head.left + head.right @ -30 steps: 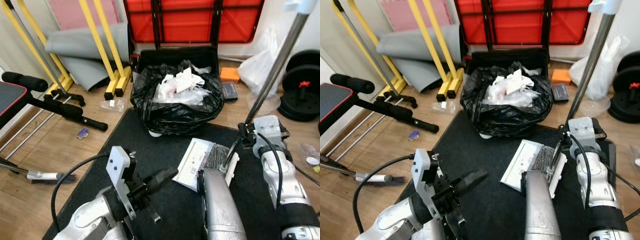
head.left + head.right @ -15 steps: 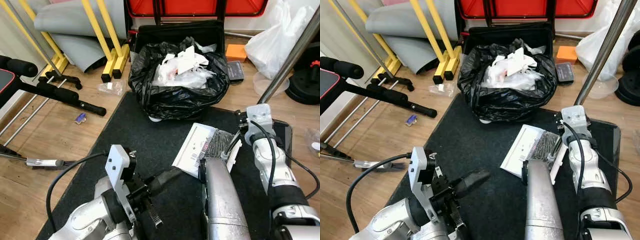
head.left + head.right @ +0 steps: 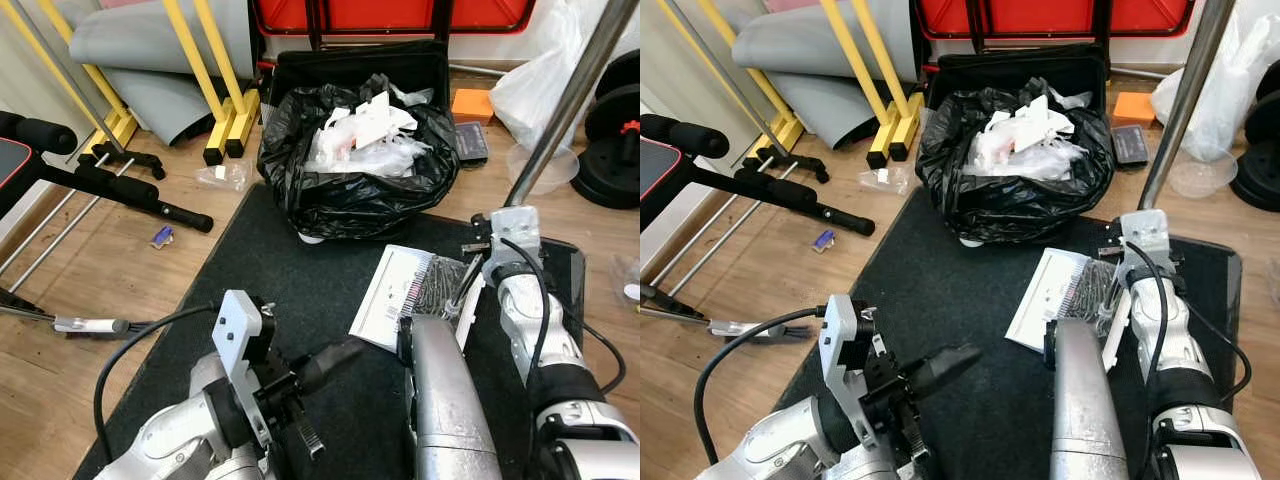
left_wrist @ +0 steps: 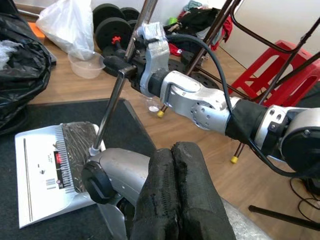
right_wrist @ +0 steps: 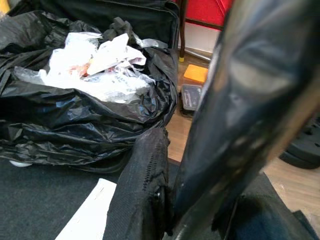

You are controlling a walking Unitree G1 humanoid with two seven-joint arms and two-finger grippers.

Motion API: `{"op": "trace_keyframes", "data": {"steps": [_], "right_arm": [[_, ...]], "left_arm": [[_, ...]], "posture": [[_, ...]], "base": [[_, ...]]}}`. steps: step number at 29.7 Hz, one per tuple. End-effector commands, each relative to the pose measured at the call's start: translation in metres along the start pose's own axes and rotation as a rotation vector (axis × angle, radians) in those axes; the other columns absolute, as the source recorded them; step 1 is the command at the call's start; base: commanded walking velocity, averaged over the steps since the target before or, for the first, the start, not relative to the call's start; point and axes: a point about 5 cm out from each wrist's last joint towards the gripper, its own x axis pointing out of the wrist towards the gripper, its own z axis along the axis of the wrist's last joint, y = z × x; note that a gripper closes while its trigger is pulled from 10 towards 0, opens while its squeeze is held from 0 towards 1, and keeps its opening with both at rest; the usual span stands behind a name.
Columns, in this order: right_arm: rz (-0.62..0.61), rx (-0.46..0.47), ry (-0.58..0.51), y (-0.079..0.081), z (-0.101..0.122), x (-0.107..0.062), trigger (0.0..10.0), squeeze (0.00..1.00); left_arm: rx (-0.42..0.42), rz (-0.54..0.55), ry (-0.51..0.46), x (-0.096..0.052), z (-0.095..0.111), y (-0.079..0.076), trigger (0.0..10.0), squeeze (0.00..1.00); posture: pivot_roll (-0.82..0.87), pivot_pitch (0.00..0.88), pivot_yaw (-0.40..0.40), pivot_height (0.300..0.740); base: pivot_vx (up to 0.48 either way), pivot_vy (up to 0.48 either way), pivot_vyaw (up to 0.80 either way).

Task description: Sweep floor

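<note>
Right gripper [image 3: 482,246] is clamping the dustpan handle [image 3: 560,115]; the white dustpan [image 3: 392,300] is resting on the black mat [image 3: 300,290].
Handle is slanting up and away to the right; left gripper [image 4: 176,165], fingers pressed together and empty, is hovering nearer the robot, left of the dustpan.

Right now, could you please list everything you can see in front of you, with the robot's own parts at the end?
Black plastic rubbish bag: one, full of white litter, at mat's far edge.
Black floor mat: one, under the arms.
White dustpan: one, on the mat.
Silver metal dustpan pole: one, slanting up right.
Yellow metal frame legs: two, far left.
Black weight plates: stacked, far right.
Orange block: one, beside the bag.
Left end effector: black, shut, over the mat.
Right end effector: shut on the pole.
</note>
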Motion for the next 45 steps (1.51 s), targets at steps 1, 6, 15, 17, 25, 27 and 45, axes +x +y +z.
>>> {"op": "trace_keyframes", "data": {"steps": [1, 6, 15, 17, 25, 27, 45], "right_arm": [[-0.014, 0.105, -0.006, 0.002, 0.005, 0.004, 0.0, 0.0], [0.05, 0.515, -0.047, 0.024, 0.053, 0.031, 10.0, 0.0], [0.21, 0.664, -0.11, 0.052, 0.087, 0.035, 10.0, 0.0], [0.216, 0.657, -0.116, 0.055, 0.09, 0.036, 10.0, 0.0], [0.208, 0.639, -0.136, 0.052, 0.1, 0.032, 10.0, 0.0], [0.221, 0.66, -0.132, 0.05, 0.102, 0.025, 10.0, 0.0], [0.208, 0.583, -0.072, 0.04, 0.083, -0.002, 10.0, 0.0]], "left_arm": [[-0.012, -0.062, 0.024, -0.001, -0.005, 0.0, 10.0, 0.0], [0.006, -0.044, 0.021, 0.002, -0.009, 0.008, 10.0, 0.0], [0.035, -0.014, 0.018, 0.007, -0.013, 0.016, 10.0, 0.0], [0.039, -0.01, 0.019, 0.008, -0.014, 0.017, 10.0, 0.0], [0.085, 0.036, 0.014, 0.01, -0.016, 0.024, 10.0, 0.0], [0.105, 0.075, -0.003, 0.01, -0.016, 0.029, 10.0, 0.0], [0.154, 0.291, -0.095, 0.003, -0.009, 0.048, 10.0, 0.0]], "posture": [[-0.12, 0.159, 0.067, 0.431], [-0.12, 0.118, 0.054, 0.431], [-0.13, 0.062, 0.027, 0.456], [-0.13, 0.06, 0.026, 0.466], [-0.15, 0.028, 0.006, 0.496], [-0.15, 0.023, 0.002, 0.506], [-0.17, 0.0, 0.0, 0.571]], "base": [[0.0, 0.0, 0.0], [0.0, 0.0, 0.0], [0.0, 0.0, 0.0], [0.0, 0.0, 0.0], [0.0, 0.0, 0.0], [0.0, 0.0, 0.0], [0.0, 0.0, 0.0]]}}
